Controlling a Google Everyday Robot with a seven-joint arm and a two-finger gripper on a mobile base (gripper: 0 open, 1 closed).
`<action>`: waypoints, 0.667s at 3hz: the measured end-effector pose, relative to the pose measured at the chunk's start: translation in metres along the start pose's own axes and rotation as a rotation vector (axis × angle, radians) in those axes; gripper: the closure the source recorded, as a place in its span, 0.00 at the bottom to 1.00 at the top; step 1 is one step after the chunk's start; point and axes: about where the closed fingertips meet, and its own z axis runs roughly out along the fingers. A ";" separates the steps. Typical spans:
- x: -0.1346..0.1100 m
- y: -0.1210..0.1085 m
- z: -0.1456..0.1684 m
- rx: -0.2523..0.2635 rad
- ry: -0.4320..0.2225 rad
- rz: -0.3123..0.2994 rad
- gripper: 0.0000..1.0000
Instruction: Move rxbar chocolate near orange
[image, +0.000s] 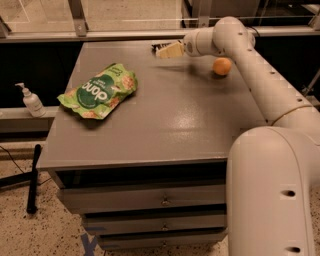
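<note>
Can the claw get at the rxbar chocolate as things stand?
Likely yes: the claw is right at the rxbar chocolate at the far edge of the table, nothing between them; the orange and green bag lie clear.

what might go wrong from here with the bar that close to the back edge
The black-wrapped snack bar lies at the far edge of the grey table, partly hidden by the gripper; a nudge might push it off the back. The small round orange sits loose to the right of the gripper and may roll if bumped.
</note>
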 end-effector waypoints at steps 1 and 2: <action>0.002 0.003 0.011 -0.020 0.035 0.024 0.00; 0.007 0.006 0.021 -0.022 0.064 0.034 0.00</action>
